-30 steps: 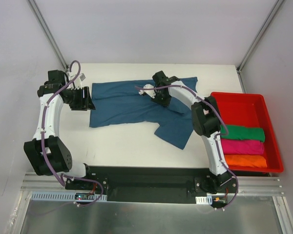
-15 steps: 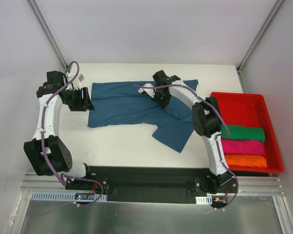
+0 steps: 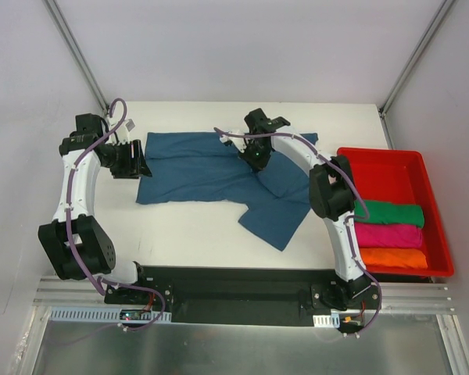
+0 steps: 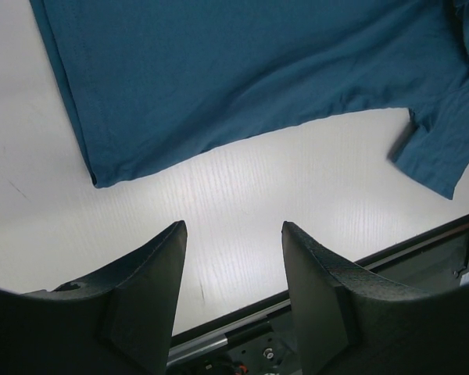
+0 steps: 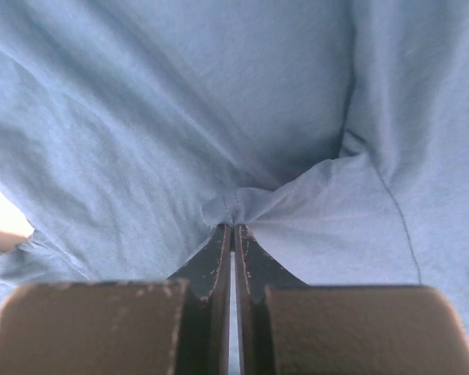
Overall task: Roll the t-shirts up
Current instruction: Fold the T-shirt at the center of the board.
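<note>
A dark teal-blue t-shirt (image 3: 191, 168) lies spread on the white table, one part trailing toward the front at the lower right. My right gripper (image 3: 255, 155) is at the shirt's back middle, shut on a pinched fold of its cloth (image 5: 242, 205), which bunches at the fingertips (image 5: 233, 228). My left gripper (image 3: 141, 162) is at the shirt's left edge, open, with only bare table between its fingers (image 4: 233, 228). From the left wrist the shirt (image 4: 242, 70) lies ahead of the fingers, not touching them. Rolled green (image 3: 388, 213), magenta (image 3: 387, 234) and orange (image 3: 391, 258) t-shirts lie in the tray.
A red plastic tray (image 3: 422, 160) stands at the table's right edge. The black rail of the arm bases (image 3: 234, 285) runs along the near edge. White walls and metal posts close in the back and sides.
My right gripper has shut on the shirt's cloth and pulled it; the shirt slid slightly left and its lower trailing part swung toward the front-left. The left arm has barely moved.
</note>
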